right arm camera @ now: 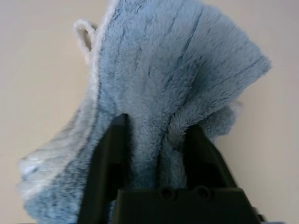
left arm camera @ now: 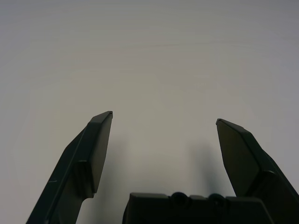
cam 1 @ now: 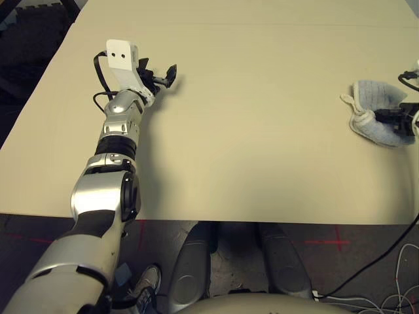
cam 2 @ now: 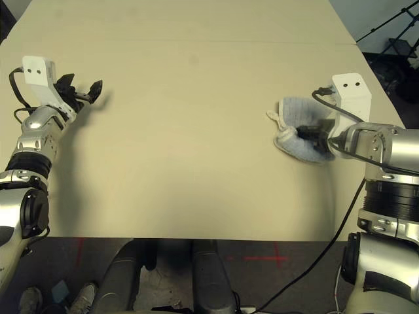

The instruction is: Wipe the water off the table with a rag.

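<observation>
On the right side of the pale beige table lies the light blue-grey rag, bunched up, its white hem and loop toward the table's middle. My right gripper is shut on it, and the right wrist view has both fingers pinching a fold of the rag. Over the far left of the table my left gripper is open and holds nothing; bare tabletop lies between its fingers. The water is hidden or out of view.
A faint seam crosses the far part of the table. The front edge runs just before my body. A black cable hangs off the right side toward the floor. Dark foam panels stand beyond the left edge.
</observation>
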`<action>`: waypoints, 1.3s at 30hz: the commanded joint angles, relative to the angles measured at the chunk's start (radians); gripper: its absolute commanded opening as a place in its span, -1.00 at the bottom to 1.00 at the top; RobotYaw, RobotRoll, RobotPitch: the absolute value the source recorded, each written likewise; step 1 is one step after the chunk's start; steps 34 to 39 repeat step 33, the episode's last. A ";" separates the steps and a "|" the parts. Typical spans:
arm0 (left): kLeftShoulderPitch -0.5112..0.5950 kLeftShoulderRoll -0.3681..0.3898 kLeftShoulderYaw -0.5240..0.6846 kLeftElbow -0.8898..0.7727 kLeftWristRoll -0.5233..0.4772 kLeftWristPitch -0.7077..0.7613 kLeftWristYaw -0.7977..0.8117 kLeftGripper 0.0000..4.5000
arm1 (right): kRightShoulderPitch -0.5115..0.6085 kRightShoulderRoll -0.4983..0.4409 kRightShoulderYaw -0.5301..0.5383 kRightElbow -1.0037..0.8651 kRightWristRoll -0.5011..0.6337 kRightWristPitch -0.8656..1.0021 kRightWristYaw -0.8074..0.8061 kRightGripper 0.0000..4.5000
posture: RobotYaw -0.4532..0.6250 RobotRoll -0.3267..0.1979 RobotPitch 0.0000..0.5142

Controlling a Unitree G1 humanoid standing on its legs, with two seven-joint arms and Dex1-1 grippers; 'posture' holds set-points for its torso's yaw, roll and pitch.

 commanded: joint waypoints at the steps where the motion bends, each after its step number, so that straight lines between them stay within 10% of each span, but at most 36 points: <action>1: 0.008 0.001 0.000 0.017 0.009 -0.006 0.002 1.00 | 0.025 -0.016 -0.031 -0.001 0.018 -0.036 0.035 0.47 | -0.37 0.25 0.20; 5: 0.023 -0.004 0.007 0.004 0.003 -0.014 0.017 1.00 | -0.006 -0.010 -0.135 0.031 0.022 -0.183 0.005 0.99 | -0.35 0.25 0.18; 11: 0.045 -0.017 0.019 -0.008 -0.002 -0.059 0.073 1.00 | 0.016 0.076 -0.312 0.147 -0.019 -0.638 -0.173 0.99 | -0.35 0.25 0.17; 21: 0.071 -0.045 0.027 -0.012 0.006 -0.096 0.176 1.00 | 0.026 0.110 -0.290 0.532 -0.040 -1.127 -0.088 0.99 | -0.35 0.25 0.20; 39: 0.076 -0.070 0.029 0.003 0.008 -0.130 0.265 1.00 | -0.090 0.040 -0.260 0.889 -0.045 -1.350 -0.021 0.99 | -0.38 0.25 0.18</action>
